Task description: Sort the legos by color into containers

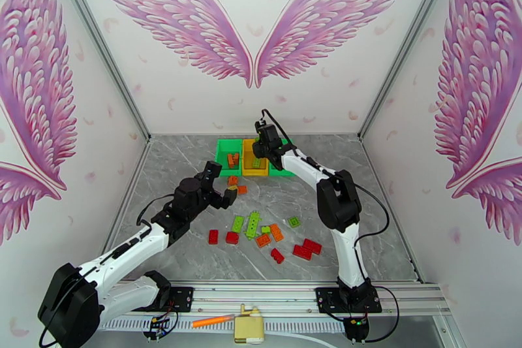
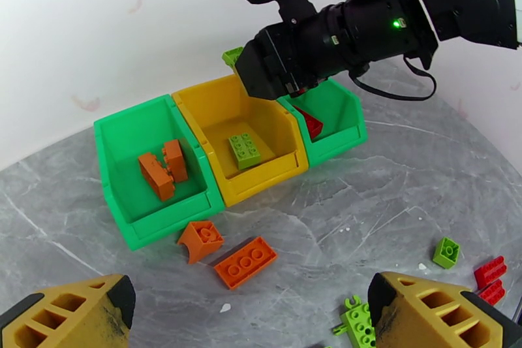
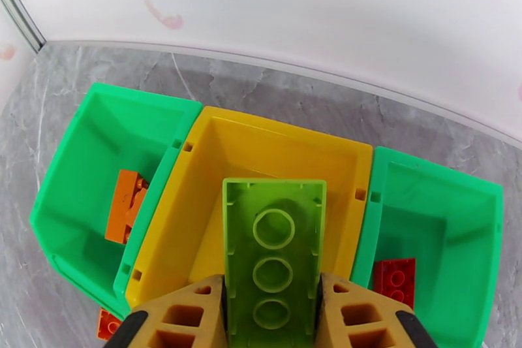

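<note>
The right fingers (image 3: 365, 313) clamp a light green rectangular plastic brick (image 3: 274, 251), long axis pointing away from them, directly over the yellow open-top plastic bin (image 3: 280, 130); the left fingers (image 2: 417, 310) gape wide.

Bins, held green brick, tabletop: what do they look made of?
Bins: likely moulded plastic, semi-gloss; thin even walls, soft highlights on rims.
Green brick in the right tool: glossy plastic, hollow underside with three round tubes.
Tabletop: smooth, grey marble veining; real stone or printed laminate, cannot tell.
</note>
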